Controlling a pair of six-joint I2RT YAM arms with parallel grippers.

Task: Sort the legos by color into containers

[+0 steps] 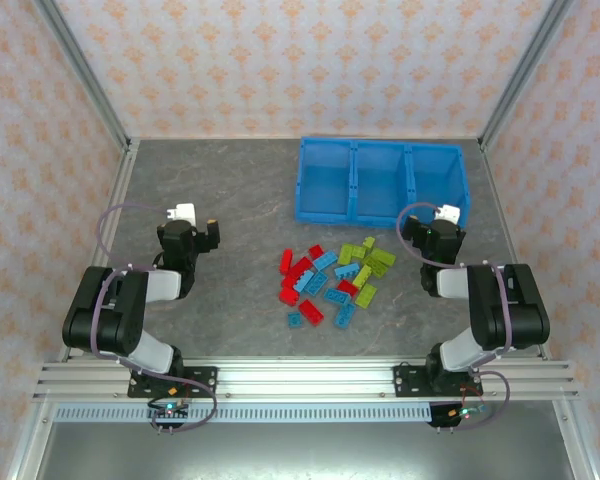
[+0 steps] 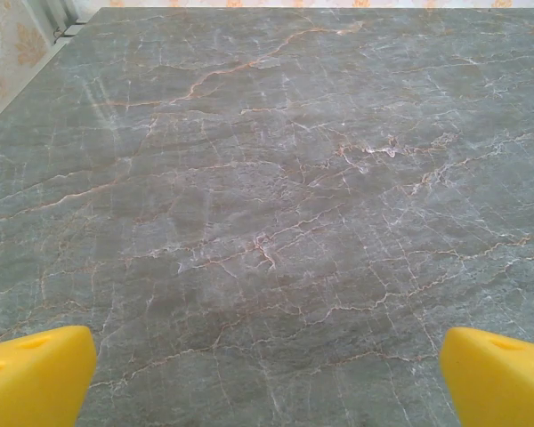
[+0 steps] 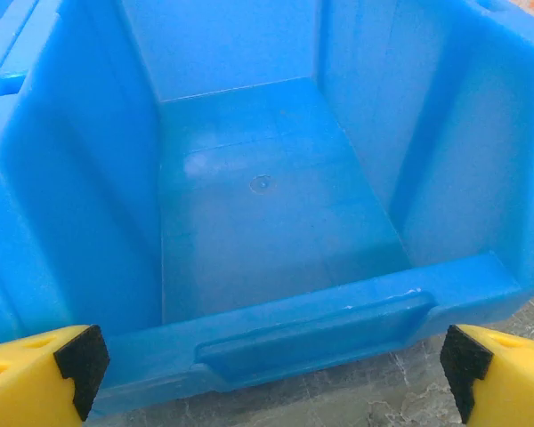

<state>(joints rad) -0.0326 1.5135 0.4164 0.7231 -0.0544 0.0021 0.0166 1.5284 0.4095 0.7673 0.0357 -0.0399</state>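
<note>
The legos (image 1: 332, 280) lie in a loose pile at mid-table: red ones (image 1: 298, 270) mostly on the left, light blue ones (image 1: 325, 262) mixed in, yellow-green ones (image 1: 376, 260) on the right. The containers are three adjoining compartments of a blue bin (image 1: 325, 214) behind the pile, and all three look empty. My left gripper (image 1: 185, 222) sits left of the pile over bare table, open (image 2: 267, 382) with nothing between its yellow fingers (image 2: 36, 374). My right gripper (image 1: 443, 222) faces the rightmost compartment (image 3: 89, 178), open (image 3: 274, 374) just short of its front lip (image 3: 311, 334).
The grey marbled tabletop (image 1: 230, 190) is walled by patterned panels with metal posts (image 1: 85, 70) at the back corners. An aluminium rail (image 1: 300, 380) carries both arm bases along the near edge. Bare table lies between the left gripper and the pile.
</note>
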